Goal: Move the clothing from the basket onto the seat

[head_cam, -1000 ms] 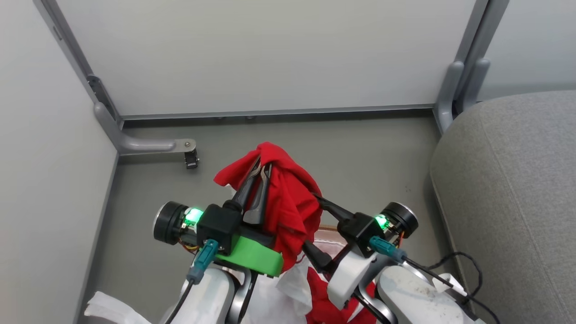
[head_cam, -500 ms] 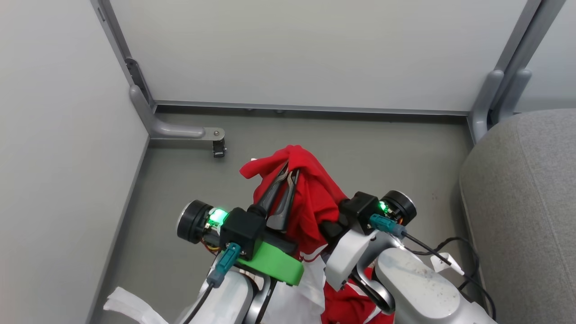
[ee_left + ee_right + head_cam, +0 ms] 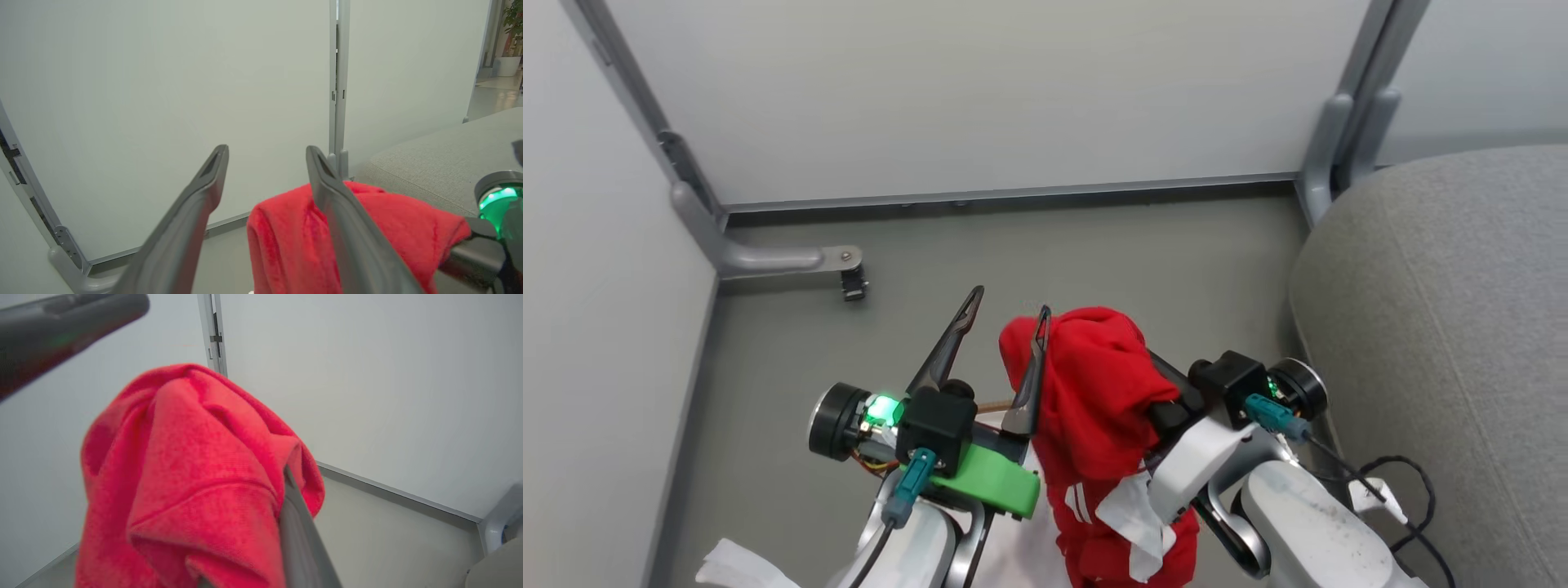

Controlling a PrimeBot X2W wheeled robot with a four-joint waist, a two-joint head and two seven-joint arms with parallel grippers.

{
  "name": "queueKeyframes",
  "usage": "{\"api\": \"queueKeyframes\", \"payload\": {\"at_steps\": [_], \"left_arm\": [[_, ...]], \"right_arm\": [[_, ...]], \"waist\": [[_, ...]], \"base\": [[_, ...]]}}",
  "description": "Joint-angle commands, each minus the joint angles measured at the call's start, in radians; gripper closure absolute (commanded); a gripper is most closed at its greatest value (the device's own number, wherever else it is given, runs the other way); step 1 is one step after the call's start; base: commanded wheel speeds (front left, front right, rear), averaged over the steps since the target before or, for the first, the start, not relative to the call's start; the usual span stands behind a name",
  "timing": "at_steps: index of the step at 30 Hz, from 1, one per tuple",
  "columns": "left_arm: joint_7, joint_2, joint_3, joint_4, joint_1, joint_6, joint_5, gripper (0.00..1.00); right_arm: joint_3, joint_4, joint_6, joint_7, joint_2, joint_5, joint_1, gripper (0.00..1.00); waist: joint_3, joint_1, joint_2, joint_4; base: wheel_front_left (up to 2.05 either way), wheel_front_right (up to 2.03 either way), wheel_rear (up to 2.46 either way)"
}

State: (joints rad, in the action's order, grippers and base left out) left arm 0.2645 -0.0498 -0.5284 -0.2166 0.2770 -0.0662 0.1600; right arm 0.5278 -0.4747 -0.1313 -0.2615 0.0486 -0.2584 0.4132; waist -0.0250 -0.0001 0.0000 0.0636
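we go from the left. a grey panel foot (image 3: 768,260) lies on the floor (image 3: 1094,245), well apart from the arms. next comes the left gripper (image 3: 1009,300): its two dark fingers stand wide apart, and in the left wrist view red cloth shows in the right part of the gap between them. its inner finger (image 3: 339,212) is just beside the red garment (image 3: 1094,384); we cannot tell if it touches the cloth or only passes in front of it.

the red garment is up in the air above the floor. it is bunched over the fingers of the right gripper (image 3: 1172,388) and hangs down from there, so its long axis goes downward. white stripes show low on it, and a white cloth piece (image 3: 1135,514) hangs with it. in the right wrist view one finger (image 3: 300,539) comes out under the fabric and the other is covered, so we cannot tell if the jaws pinch the cloth or only carry it like a hook.

at the far right is the seat (image 3: 1437,327), grey and wide. it lies to the right of the garment, and the right arm is between them, so this arm is the nearer one. we judge that the coming move is a carry to the right, until the hanging fabric is over the cushion. if the hold is loose, the cloth could slip on the way.
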Motion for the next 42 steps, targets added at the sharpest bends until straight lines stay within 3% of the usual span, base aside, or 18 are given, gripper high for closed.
{"api": "queueKeyframes", "payload": {"at_steps": [1,13,23,32,42], "left_arm": [[0.000,-0.002,0.006,-0.001,-0.013,-0.004,-0.015,0.00],[0.000,-0.003,0.012,-0.009,-0.008,0.017,-0.024,0.00],[0.000,-0.003,0.013,-0.034,-0.006,0.042,-0.046,0.00],[0.000,-0.004,0.002,-0.065,0.022,0.072,-0.083,0.00],[0.000,-0.023,0.014,-0.079,0.090,0.110,-0.129,0.00]], "right_arm": [[-0.013,0.014,0.001,-0.005,0.005,0.011,-0.016,1.00],[-0.129,0.100,0.001,-0.005,0.004,0.057,-0.065,1.00],[-0.186,0.155,0.001,-0.005,0.003,0.034,-0.093,1.00],[-0.251,0.156,0.001,-0.005,0.033,0.083,0.010,1.00],[-0.375,0.121,0.001,-0.005,0.195,0.169,0.290,1.00]], "waist": [[-0.015,0.0001,0.0000,-0.104],[-0.070,0.0001,0.0000,-0.384],[-0.111,0.0001,0.0000,-0.546],[-0.182,0.0001,0.0000,-0.575],[-0.345,0.0001,0.0000,-0.496]], "base": [[0.00,0.00,0.00],[0.00,0.00,0.00],[0.00,0.00,0.00],[0.00,0.00,0.00],[0.00,0.00,0.00]]}}
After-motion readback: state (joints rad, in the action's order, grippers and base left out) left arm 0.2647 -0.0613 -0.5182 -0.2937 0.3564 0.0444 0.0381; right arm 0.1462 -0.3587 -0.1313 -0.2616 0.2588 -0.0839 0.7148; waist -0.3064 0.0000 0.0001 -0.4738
